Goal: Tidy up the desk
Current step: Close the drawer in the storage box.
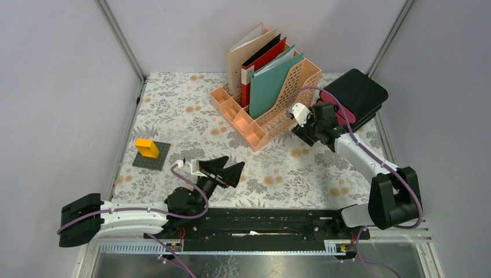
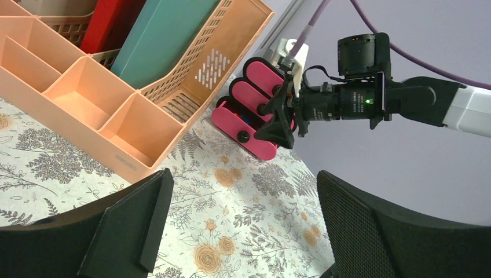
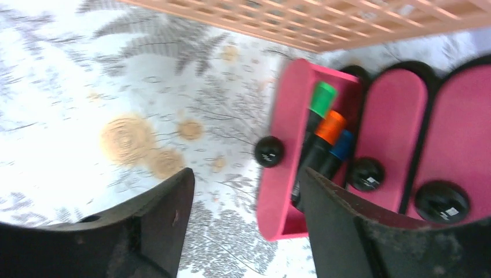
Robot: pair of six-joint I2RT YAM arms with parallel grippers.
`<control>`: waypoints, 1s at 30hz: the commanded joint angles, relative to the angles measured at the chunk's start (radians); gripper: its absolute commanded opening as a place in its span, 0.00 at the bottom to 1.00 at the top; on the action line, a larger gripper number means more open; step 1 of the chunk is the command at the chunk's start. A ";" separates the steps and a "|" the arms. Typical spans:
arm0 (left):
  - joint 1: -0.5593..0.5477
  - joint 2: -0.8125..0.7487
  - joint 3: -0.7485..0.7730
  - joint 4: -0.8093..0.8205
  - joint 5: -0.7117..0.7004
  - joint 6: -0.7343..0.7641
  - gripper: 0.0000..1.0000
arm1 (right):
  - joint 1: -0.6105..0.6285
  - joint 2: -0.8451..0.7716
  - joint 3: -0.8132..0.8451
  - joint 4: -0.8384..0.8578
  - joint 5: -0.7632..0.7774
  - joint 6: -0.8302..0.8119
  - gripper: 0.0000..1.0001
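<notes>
Peach plastic is your landmark: the file rack (image 1: 302,76) stands on the far part of the desk (image 1: 289,174), and this desk, with its cloth of grey leaves and orange-brown flowers, spreads under the rack and out to the grey walls on the left, right and far sides. You see upright folders in the rack, one teal (image 1: 272,87), one red (image 1: 262,58) and one beige (image 1: 242,55), with a black one between the beige and the red. Just beside the latticed right side of the rack sits a pink drawer box (image 2: 257,87) with black knobs. Its lowest drawer (image 3: 284,145) is pulled out, and markers (image 3: 330,130) with green, orange and blue caps lie inside. Your right gripper (image 3: 248,179) is low in front of this drawer, near the front right corner of the rack; its fingers are spread and they pinch nothing, with the drawer's knob (image 3: 269,152) just beyond the gap. Your left gripper (image 2: 243,185) is well in front of the rack, pointing toward it, with the fingers spread wide and nothing between them. Well to the left of the rack and nearer to you, a yellow block (image 1: 146,147) stands on a dark grey plate (image 1: 159,159).
</notes>
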 commanded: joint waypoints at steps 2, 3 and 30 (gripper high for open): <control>0.005 -0.005 -0.010 0.044 -0.010 0.002 0.99 | -0.001 0.034 0.040 -0.196 -0.253 -0.014 0.59; 0.004 -0.008 -0.010 0.041 -0.011 0.002 0.99 | -0.002 0.057 0.045 -0.196 -0.225 -0.010 0.52; 0.006 -0.083 -0.034 -0.001 -0.030 0.005 0.99 | -0.092 0.381 0.044 0.275 0.360 -0.064 0.68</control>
